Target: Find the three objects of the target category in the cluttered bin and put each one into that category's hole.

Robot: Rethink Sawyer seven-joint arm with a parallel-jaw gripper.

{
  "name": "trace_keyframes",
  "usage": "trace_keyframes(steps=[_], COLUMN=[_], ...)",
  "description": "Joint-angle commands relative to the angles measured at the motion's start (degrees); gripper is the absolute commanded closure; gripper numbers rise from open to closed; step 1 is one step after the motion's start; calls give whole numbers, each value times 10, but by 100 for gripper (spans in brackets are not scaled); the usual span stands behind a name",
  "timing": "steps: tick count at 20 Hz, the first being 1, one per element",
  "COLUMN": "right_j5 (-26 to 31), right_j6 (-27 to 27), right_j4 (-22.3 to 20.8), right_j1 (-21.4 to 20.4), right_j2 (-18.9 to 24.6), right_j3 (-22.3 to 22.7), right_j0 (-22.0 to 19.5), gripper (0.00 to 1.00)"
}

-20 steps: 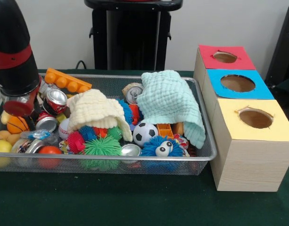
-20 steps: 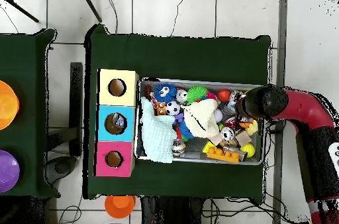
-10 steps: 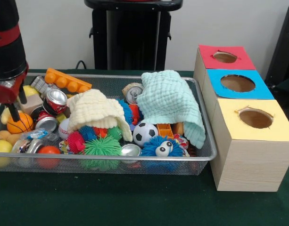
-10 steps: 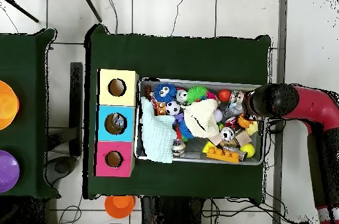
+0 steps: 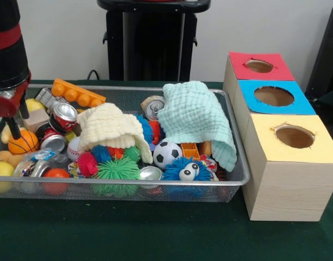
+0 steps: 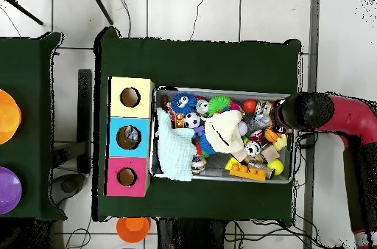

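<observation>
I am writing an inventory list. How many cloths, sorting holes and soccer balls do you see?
Cloths: 2, cream and mint
Holes: 3, in red, blue and yellow tops
Soccer balls: 1
Total: 6

Black arm point(image 5: 8, 49), red band

Three holed boxes point(image 5: 275, 98) — two cloths point(image 5: 196, 117), one bin point(image 5: 231, 179)
</observation>
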Motion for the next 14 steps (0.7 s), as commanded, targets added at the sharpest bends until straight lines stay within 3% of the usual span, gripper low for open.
trace_keyframes(steps=[1, 7, 14], right_j5=[-44, -66, -68], right_j6=[-72, -84, -93], right_j4=[2, 3, 2], right_j1=[44, 60, 51], right_j2=[41, 60, 71], right_j3=[13, -1, 1], right_j0=[5, -3, -11], gripper=[0, 0, 0])
